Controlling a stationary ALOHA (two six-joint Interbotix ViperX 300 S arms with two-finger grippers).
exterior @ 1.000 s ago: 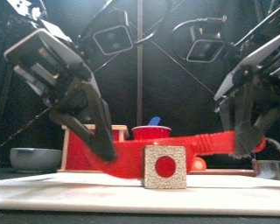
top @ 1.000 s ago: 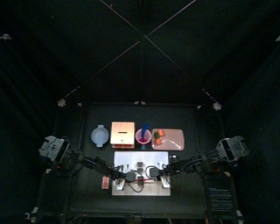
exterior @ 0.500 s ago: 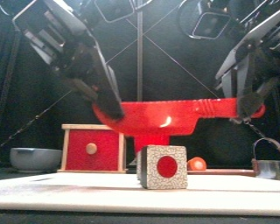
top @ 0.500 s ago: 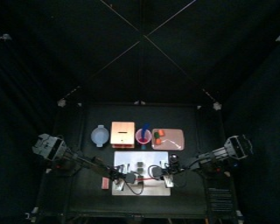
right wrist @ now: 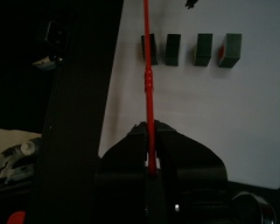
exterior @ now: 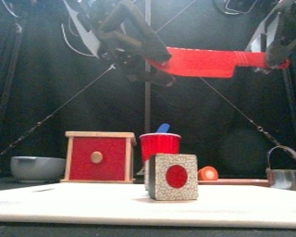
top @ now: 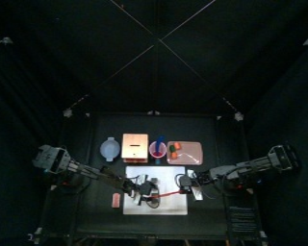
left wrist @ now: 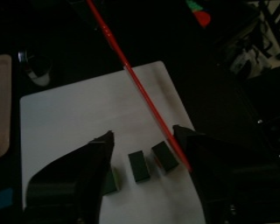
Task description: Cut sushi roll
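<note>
— Where do the cameras sit?
— One high overhead, facing down; one level at the table's front edge; one on each wrist, close.
— What's shared?
— The white board (top: 154, 189); both wrist views show it.

Sushi roll slices (right wrist: 187, 50) lie on the board (right wrist: 213, 114).

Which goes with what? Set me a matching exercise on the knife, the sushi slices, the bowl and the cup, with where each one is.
1. red knife
2. sushi slices
3. grey bowl
4. red cup

a. lying on the white board
b. left of the red box, front view
c. gripped by the right gripper, raised high
d. right of the red box, front view

Pairs: 1-c, 2-a, 3-b, 4-d.
</note>
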